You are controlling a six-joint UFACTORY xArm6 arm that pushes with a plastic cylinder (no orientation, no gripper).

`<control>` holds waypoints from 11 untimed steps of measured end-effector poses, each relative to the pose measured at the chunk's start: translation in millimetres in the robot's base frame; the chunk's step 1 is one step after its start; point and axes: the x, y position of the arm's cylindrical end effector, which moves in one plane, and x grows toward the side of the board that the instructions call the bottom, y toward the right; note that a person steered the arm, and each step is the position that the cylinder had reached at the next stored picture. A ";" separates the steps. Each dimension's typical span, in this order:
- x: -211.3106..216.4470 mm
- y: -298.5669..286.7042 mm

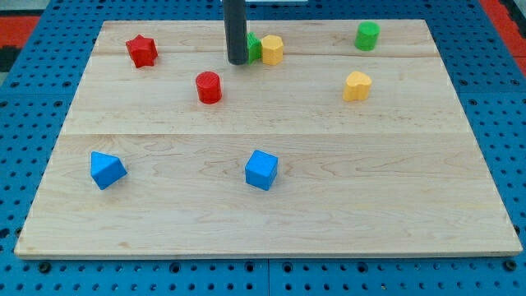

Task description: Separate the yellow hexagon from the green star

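Yellow hexagon (272, 49) and green star (254, 47) sit touching at the desk's (263, 214) twelve o'clock edge, so separation looks undone. At the star's nine o'clock, touching it, stands the tip (237, 61); no pincer exists to judge.

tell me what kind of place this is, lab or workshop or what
Most likely a robotics lab bench: a light wooden board lies on a blue perforated base, small coloured blocks are scattered on it, and my tip stands beside the green star and yellow hexagon.
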 end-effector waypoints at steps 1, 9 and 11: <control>-7.0 -5.3; -79.4 71.9; -7.3 70.6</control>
